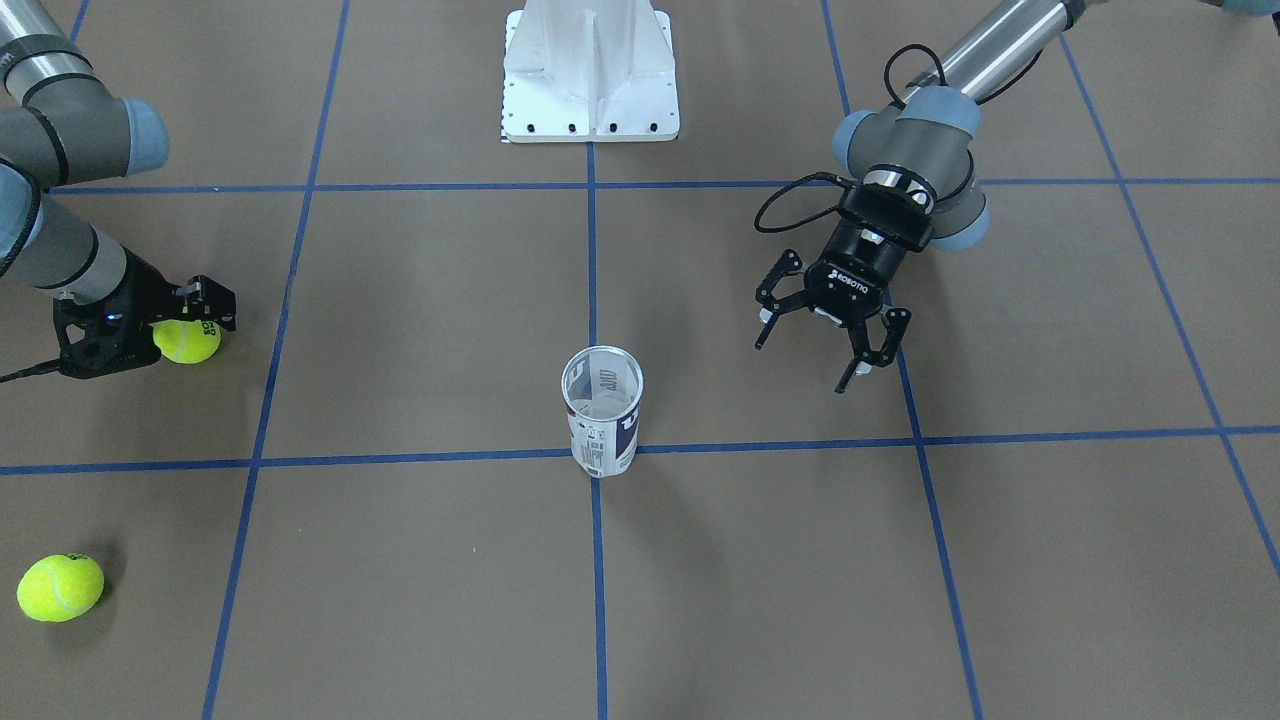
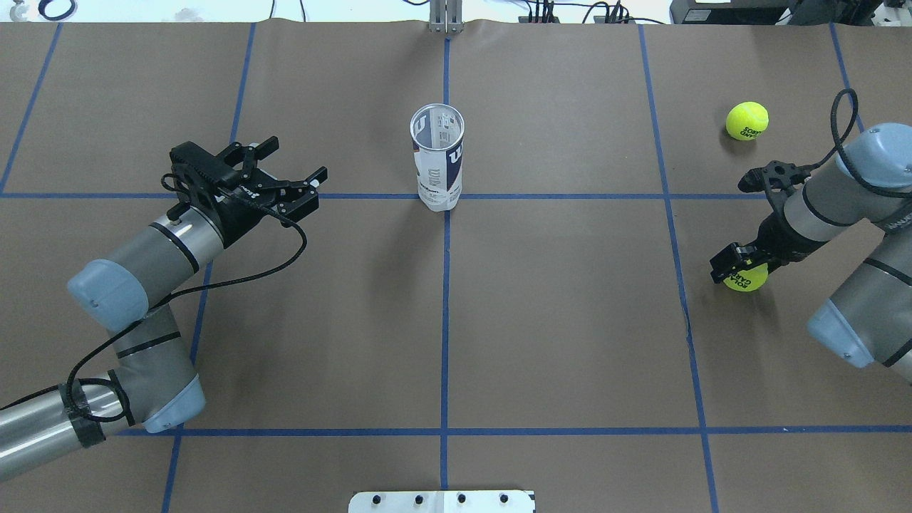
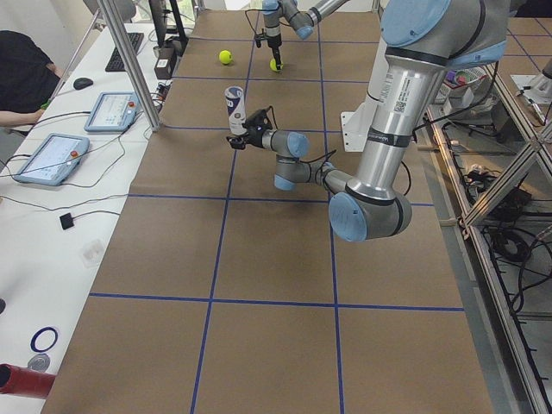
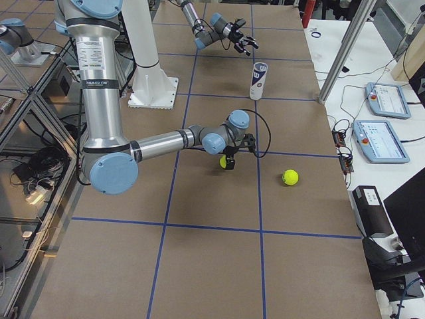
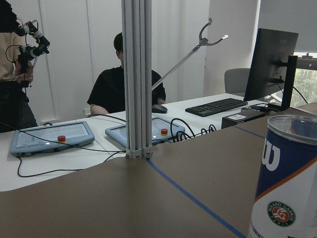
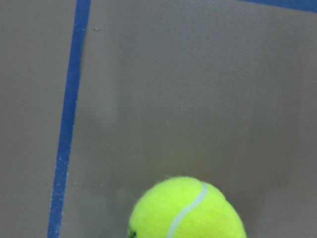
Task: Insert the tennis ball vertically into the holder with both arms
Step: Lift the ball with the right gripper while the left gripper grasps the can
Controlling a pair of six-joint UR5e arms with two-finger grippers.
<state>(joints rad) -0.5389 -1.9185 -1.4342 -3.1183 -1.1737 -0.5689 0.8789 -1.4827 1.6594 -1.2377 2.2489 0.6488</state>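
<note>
I see the holder (image 1: 602,410) standing upright near the middle of the table, on a crossing of blue lines. It is a clear can with a navy-and-white label, its mouth open to the top. One yellow tennis ball (image 1: 188,340) sits at the tips of the right gripper (image 1: 195,318), far off to the holder's side. I can't tell whether the fingers press on it. A second ball (image 1: 60,587) lies loose beyond it. The left gripper (image 2: 298,160) hangs spread wide, aimed at the holder but well apart from it.
</note>
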